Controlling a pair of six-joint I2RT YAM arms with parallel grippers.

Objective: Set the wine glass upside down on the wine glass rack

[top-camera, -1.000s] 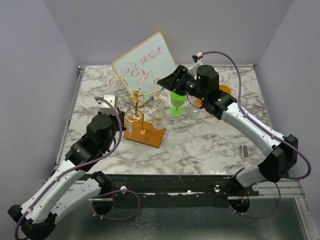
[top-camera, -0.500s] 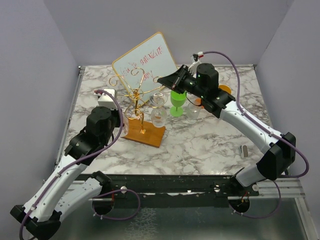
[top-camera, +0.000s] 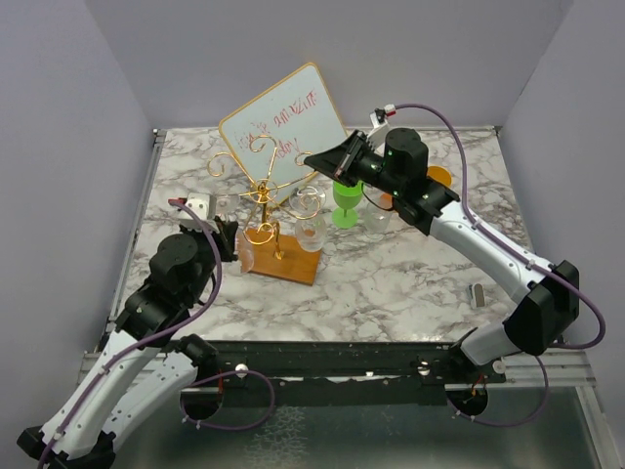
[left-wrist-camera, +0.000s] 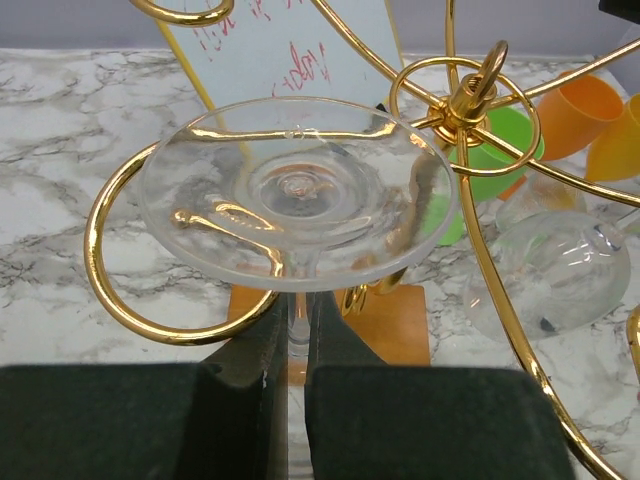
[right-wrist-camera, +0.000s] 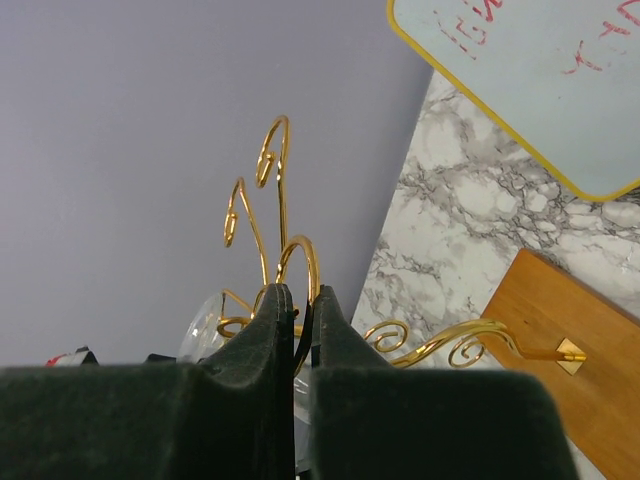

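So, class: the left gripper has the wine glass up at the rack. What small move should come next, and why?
Probably ease the left gripper down slightly, then open it. It is shut on the stem of the upturned wine glass, whose foot lies over a gold curl of the wine glass rack. Whether the foot already rests on the wire is unclear.

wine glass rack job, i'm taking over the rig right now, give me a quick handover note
Grippers: left gripper is shut on the stem of the clear wine glass, held upside down with its foot up. The right gripper is shut with its tips at a curled arm of the gold wire wine glass rack; unclear whether it pinches the wire.
Things: the glass foot sits over a spiral curl on the rack's left side. A second clear glass already hangs there.
Done: glass inverted and at the curl.
Left: check that the foot bears on the curl, release, withdraw.
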